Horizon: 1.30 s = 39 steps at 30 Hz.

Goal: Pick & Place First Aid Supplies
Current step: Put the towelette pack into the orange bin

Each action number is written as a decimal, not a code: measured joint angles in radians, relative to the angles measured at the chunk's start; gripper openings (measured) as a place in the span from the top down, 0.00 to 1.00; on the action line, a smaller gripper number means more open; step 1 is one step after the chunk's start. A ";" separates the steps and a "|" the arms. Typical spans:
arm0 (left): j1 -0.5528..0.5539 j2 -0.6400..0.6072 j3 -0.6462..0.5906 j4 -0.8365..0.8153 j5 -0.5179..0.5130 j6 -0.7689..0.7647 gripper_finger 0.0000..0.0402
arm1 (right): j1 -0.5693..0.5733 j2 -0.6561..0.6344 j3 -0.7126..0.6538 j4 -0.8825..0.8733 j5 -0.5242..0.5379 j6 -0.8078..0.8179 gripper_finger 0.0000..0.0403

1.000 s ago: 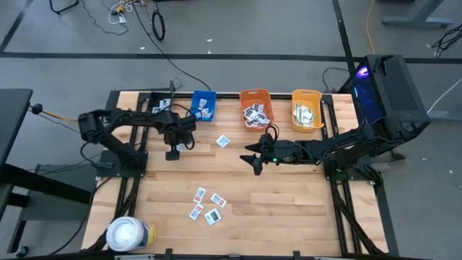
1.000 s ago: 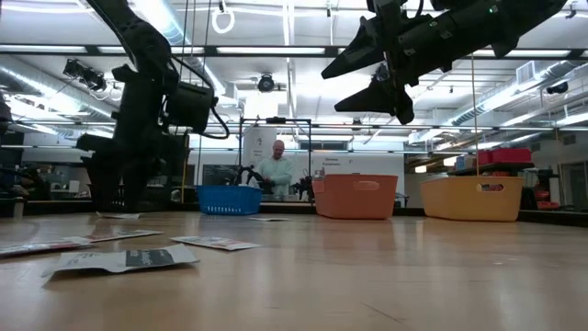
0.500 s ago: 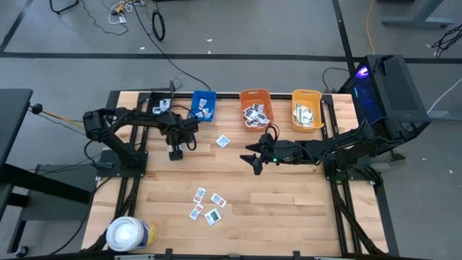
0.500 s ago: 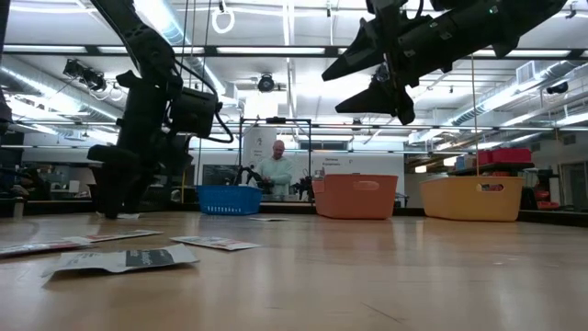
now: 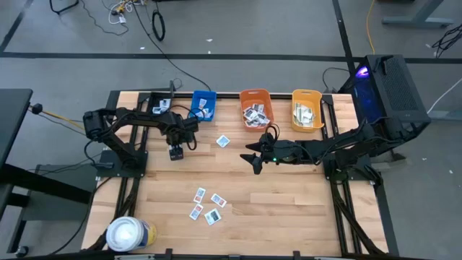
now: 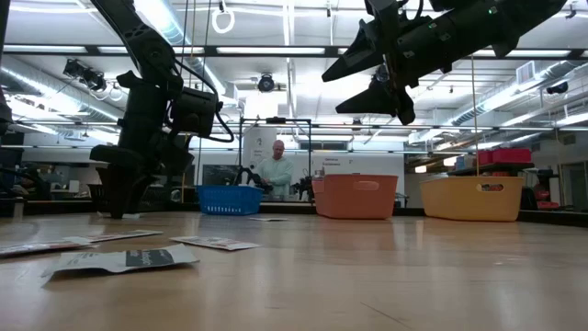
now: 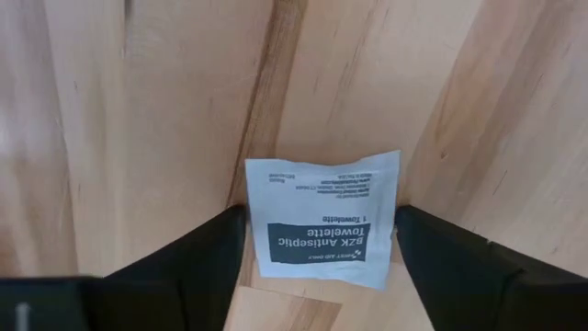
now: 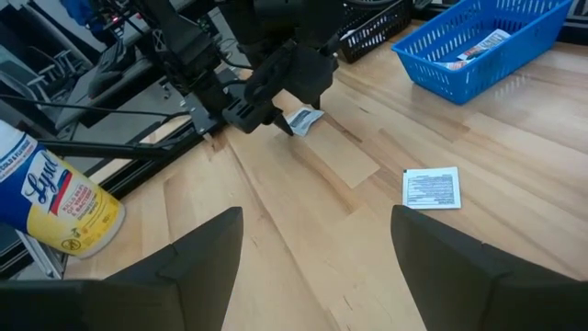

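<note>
My left gripper (image 5: 175, 152) points straight down at the table's left half, its tips at the wood. Its open fingers stand on either side of a white towelette packet (image 7: 322, 221) that lies flat. The packet fills the gap from finger to finger. My right gripper (image 5: 254, 157) hangs open and high above the table's middle with nothing between its fingers. Another packet (image 5: 223, 141) lies between the two grippers. Several more packets (image 5: 204, 206) lie together nearer the front edge. My left gripper comes from above with one finger (image 7: 216, 253) at each short side of the packet (image 7: 390, 198). Whether the fingers touch those edges cannot be told. The packet lies on the table.
A blue bin (image 5: 203, 105), an orange bin (image 5: 255, 108) and a yellow bin (image 5: 307, 110) stand along the far edge, each holding packets. A white canister with a yellow-blue band (image 5: 130, 235) stands at the near left corner. A person shows in the room behind.
My left gripper has rolled a little about its downward line over the packet and settled close onto the table. My right arm has kept still.
</note>
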 joint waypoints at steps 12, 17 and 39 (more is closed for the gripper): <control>0.000 0.000 0.000 -0.003 0.003 0.000 0.44 | 0.000 0.000 0.000 0.000 -0.009 0.001 0.31; 0.000 -0.003 0.000 -0.014 0.006 0.000 0.47 | 0.000 0.000 0.000 0.000 -0.010 0.009 0.31; 0.000 -0.003 0.293 -0.081 0.014 -0.007 0.52 | 0.000 0.001 0.000 0.013 -0.011 0.017 0.31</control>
